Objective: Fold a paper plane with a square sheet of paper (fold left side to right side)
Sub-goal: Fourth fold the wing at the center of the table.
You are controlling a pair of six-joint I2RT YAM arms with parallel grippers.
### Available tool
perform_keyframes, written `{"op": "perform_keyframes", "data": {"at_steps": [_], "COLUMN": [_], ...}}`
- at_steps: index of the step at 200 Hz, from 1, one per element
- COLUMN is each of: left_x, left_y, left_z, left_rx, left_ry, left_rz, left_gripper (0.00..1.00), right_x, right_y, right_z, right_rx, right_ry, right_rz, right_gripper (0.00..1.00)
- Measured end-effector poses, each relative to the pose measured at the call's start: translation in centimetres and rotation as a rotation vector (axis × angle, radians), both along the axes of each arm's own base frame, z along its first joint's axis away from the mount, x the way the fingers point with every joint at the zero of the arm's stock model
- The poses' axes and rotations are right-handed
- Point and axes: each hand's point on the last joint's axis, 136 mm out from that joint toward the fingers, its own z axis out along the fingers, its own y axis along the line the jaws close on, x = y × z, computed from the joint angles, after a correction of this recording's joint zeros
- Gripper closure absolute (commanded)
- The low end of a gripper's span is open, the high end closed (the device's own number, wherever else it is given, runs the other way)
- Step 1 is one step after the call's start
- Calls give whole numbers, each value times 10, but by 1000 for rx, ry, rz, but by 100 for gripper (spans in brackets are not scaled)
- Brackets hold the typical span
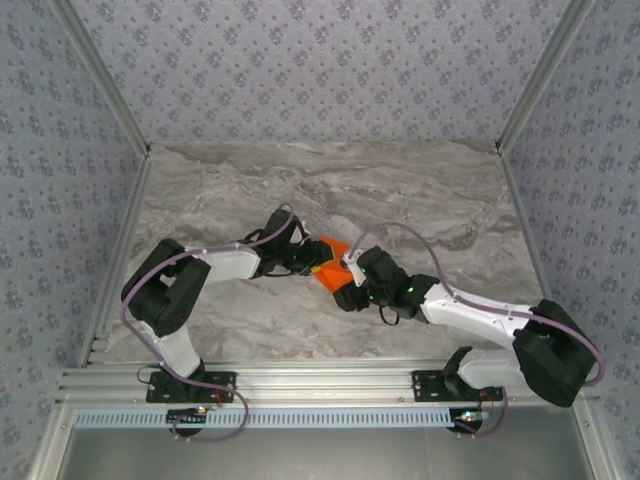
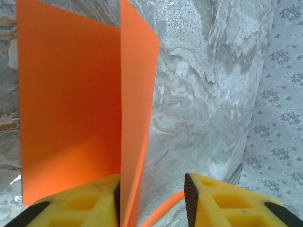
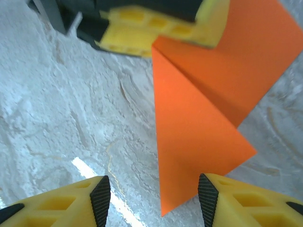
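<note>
Blue-grey flowered wallpaper [image 1: 320, 60] closes in three sides of a grey marbled tabletop [image 1: 420, 190]. An aluminium rail [image 1: 320, 385] along the near edge carries the two black arm bases. Both arms reach inward and meet near the middle of the table, each trailing a pale purple cable [image 1: 140, 290].

The orange-red paper sheet [image 1: 330, 268] sits between the two wrists, lifted off the marble and partly folded. From above only a small bright patch of it shows between the black wrist housings.

The left gripper [image 1: 308, 262] comes at the paper from the left. In its own wrist view [image 2: 152, 189] the sheet [image 2: 71, 104] stands upright as two panels meeting at a vertical crease. The crease edge runs down into the gap, right against the inner pad of the left-hand yellow finger [image 2: 90, 203]. The other finger [image 2: 222, 198] stands apart from the crease, with marble and a curved strip of the paper visible between them. The jaws are part-way open and are not pinching the sheet.

The right gripper [image 1: 345, 275] comes from the right. Its wrist camera [image 3: 154, 194] shows the sheet [image 3: 189, 127] as a folded wedge with a diagonal crease. The lower corner of the wedge points down between the fingers, nearer the right-hand one [image 3: 236, 198]. These jaws are spread wide and grip nothing. The left gripper's yellow fingers [image 3: 137, 30] are blurred at the top of that view, against the paper's upper edge.
</note>
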Motion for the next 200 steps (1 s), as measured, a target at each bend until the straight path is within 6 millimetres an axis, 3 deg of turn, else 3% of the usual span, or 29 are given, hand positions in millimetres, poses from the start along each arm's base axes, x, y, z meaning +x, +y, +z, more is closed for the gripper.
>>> {"op": "perform_keyframes", "data": {"at_steps": [69,145,200], "left_x": [3,6,6], "left_y": [-2,-5,-5], "left_z": [5,16,17], "left_rx": [-16,-37,-38], "left_ry": [18,8,11], "left_rz": [21,26,28], "left_gripper": [62,61,61], "right_x": [7,19,26], "right_y": [8,11,10], "right_z": [-33,-42,-48], "right_rx": [-88,-138,-161], "right_ry": [2,-24,-25], "right_rz": [-27,-57,-91], "right_gripper": [43,47,57]}}
